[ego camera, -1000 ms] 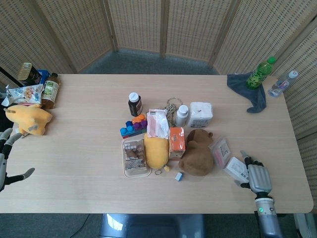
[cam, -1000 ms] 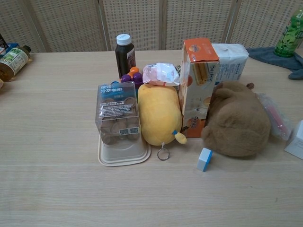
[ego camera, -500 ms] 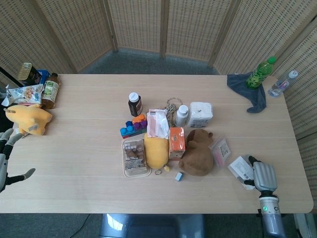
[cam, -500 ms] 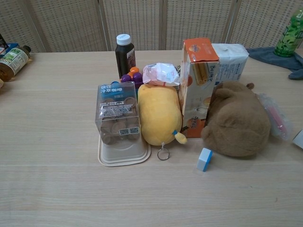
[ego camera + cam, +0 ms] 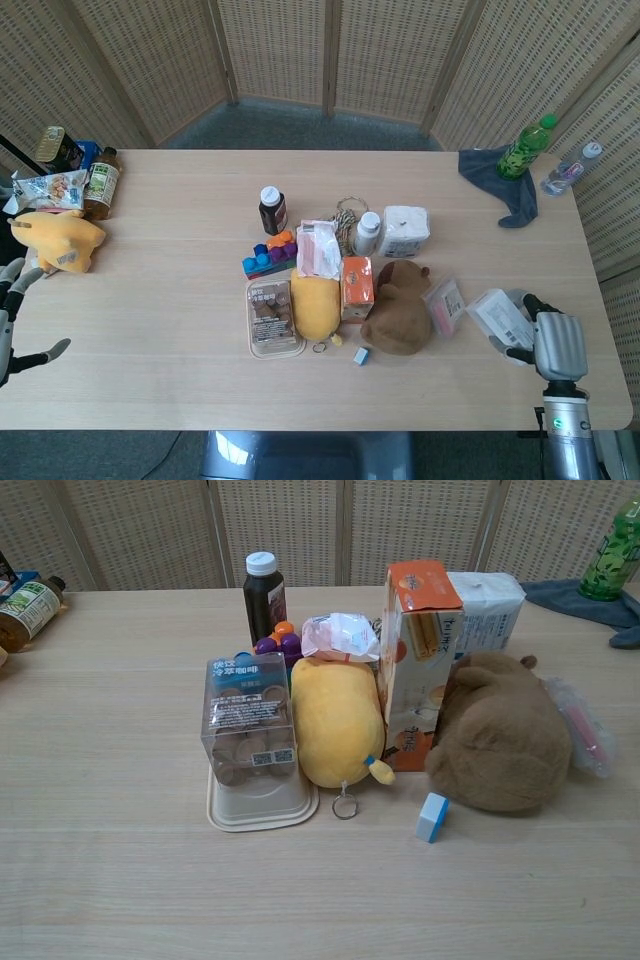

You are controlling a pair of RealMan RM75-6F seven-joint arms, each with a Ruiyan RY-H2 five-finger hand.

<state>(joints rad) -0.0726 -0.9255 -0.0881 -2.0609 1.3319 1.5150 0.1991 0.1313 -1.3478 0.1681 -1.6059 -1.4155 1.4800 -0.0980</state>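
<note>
Since a second ago our right hand [image 5: 557,344] has lifted the white packet [image 5: 500,315] up off the table, away from the brown plush bear [image 5: 397,305]; the chest view, which showed the packet's corner at its right border, no longer shows it at all. Our fingers are curled around the packet's right end, gripping it, with most of the packet sticking out to the left, just beside the clear pink pouch [image 5: 446,301]. We judge the hold shallow: with only one end caught, the packet could pivot or slip free if we swing it quickly. Being so close to the right rim of the table [image 5: 160,300], a dropped packet might go over the edge.

Left of the bear stand the orange carton [image 5: 357,285], the yellow plush [image 5: 316,305] and the clear snack box [image 5: 272,315]. At the far left edge our left hand [image 5: 12,320] hangs with fingers spread, holding nothing, near the yellow toy [image 5: 55,240].
</note>
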